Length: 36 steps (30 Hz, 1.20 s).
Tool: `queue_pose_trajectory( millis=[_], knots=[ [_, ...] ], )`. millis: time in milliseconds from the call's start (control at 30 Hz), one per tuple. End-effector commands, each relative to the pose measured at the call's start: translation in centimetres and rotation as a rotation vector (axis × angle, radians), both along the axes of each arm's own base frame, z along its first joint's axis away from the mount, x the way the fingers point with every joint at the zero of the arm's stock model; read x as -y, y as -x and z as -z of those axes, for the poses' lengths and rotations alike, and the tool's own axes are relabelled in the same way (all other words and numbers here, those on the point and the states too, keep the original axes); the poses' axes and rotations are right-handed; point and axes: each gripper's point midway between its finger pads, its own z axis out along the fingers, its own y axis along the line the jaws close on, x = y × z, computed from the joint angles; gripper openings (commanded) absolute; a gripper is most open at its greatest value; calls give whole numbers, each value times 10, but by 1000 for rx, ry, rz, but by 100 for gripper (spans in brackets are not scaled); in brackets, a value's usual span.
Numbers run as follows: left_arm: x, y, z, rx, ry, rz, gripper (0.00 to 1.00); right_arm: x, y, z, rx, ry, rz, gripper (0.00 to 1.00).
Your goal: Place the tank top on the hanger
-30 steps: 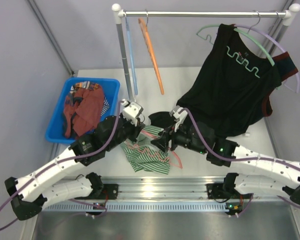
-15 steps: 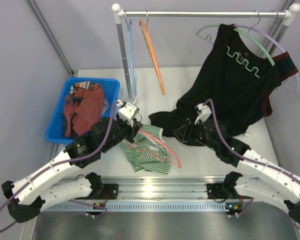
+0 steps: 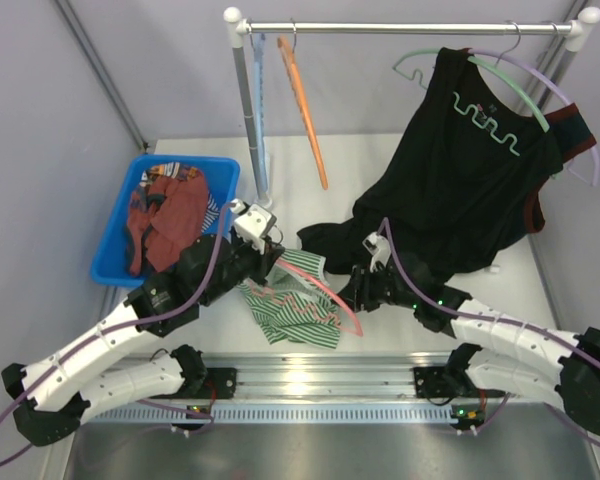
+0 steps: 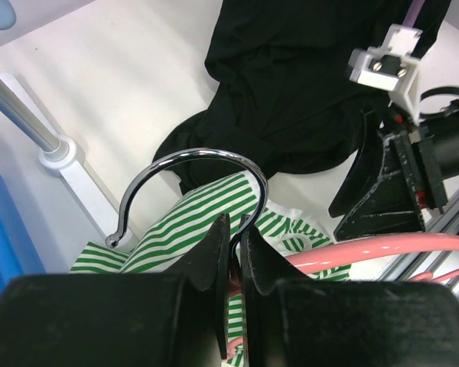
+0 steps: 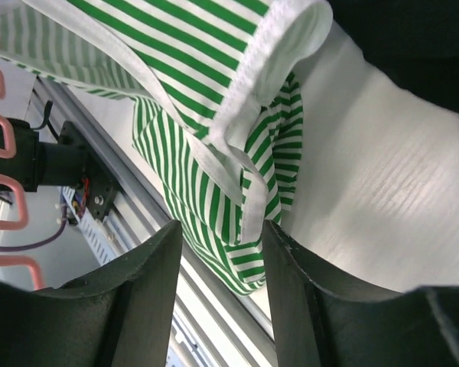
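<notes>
On the bench [image 3: 365,170] the tank top [image 3: 292,318] lies crumpled at the near edge, the hanger [image 3: 336,299] across it. The left fingers [image 4: 208,256], clamped at its hook's base, should hold steady; the right fingers [image 5: 149,283], apart over the trimmed edge, should pinch one layer only.

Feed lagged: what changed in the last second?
The right gripper pulled back from the tank top over the black garment, then came forward to it again, open. The left gripper stayed shut on the hanger hook; the tank top stayed put.
</notes>
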Motion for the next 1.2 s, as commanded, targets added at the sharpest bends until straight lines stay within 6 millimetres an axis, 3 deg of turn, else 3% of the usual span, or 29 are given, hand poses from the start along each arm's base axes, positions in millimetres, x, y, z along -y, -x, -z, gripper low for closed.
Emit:
queue_pose_trajectory(
  millis=[0,200,367,500,733,933,1167],
  knots=[
    [-1,1,-43,81,91,6,0,-16,-2,-7,21,-96,-41,46],
    [-1,0,-47,87,98,3,0,-24,-2,3,-14,-133,-49,40],
    [-1,0,-49,87,100,1,0,-30,-3,-2,-19,-200,-52,38],
    [-3,0,-51,90,108,-9,0,-36,-3,3,-50,-229,-62,29],
    [-10,-1,-58,105,135,-44,0,-32,-6,1,-90,-363,-35,0],
    [-21,-7,-61,115,144,-112,0,-19,-4,-11,-86,-469,-11,0],
    [-34,-14,-64,137,168,-193,0,3,4,-44,-38,-594,-15,0]
  ],
)
